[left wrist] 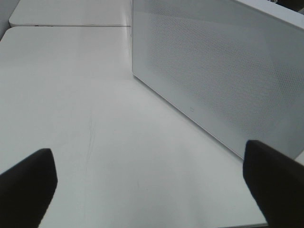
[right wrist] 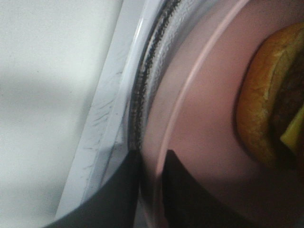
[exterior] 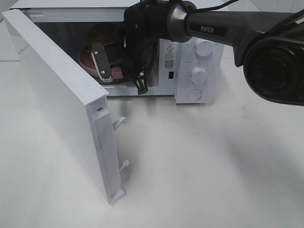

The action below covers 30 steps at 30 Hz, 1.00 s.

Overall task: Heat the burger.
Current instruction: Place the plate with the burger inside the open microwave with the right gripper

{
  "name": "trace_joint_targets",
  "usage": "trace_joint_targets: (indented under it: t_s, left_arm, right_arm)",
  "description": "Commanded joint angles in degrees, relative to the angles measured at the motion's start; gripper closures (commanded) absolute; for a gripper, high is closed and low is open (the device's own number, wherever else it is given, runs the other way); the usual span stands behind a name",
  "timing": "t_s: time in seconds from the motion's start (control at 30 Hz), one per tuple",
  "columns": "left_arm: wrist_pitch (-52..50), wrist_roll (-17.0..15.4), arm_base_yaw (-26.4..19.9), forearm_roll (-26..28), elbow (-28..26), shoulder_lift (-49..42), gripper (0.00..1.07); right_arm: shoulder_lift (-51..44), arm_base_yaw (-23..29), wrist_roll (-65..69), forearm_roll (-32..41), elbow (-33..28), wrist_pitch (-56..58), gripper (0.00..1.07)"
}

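The right arm (exterior: 223, 31) reaches into the open microwave (exterior: 194, 71), right end effector (right wrist: 152, 154) astride the rim of the plate (right wrist: 209, 95) bearing the burger (right wrist: 266, 109), grip not discernible, while the left end effector (left wrist: 152, 190) hangs spread wide over the table (left wrist: 71, 95).

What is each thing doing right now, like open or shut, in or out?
Microwave door: swung wide open.
Pink plate: inside the microwave, on the glass turntable.
Burger: sitting on that plate, inside.
Left tool: open, empty, over the table.
Right tool: straddling the plate's rim; grip unclear.
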<state>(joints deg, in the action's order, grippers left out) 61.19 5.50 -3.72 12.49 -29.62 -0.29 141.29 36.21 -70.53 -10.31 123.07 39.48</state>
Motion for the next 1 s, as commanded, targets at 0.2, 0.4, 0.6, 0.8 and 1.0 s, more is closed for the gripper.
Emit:
trace_joint_targets:
  t_s: [0.2,0.4,0.6,0.8,1.0]
  left_arm:
    - [-0.5,0.1,0.1,0.2,0.0,-0.3,0.07]
    - [-0.5,0.1,0.1,0.2,0.0,-0.3,0.07]
    - [-0.5,0.1,0.1,0.2,0.0,-0.3,0.07]
    - [-0.5,0.1,0.1,0.2,0.0,-0.3,0.07]
    - [-0.5,0.1,0.1,0.2,0.0,-0.3,0.07]
  right_arm:
    - [-0.1,-0.2,1.6,0.7,0.5,-0.6,0.61]
    - [-2.6,-0.2,2.1,2.2,-4.2,-3.4,0.56]
    - [-5.9,-0.2,2.2,2.9,-9.7,-7.0,0.47]
    - [-10.7,-0.2,2.2,3.7,-16.9,-9.4,0.37]
    - [-15.4,-0.2,2.2,3.7,-24.0,-13.3,0.37]
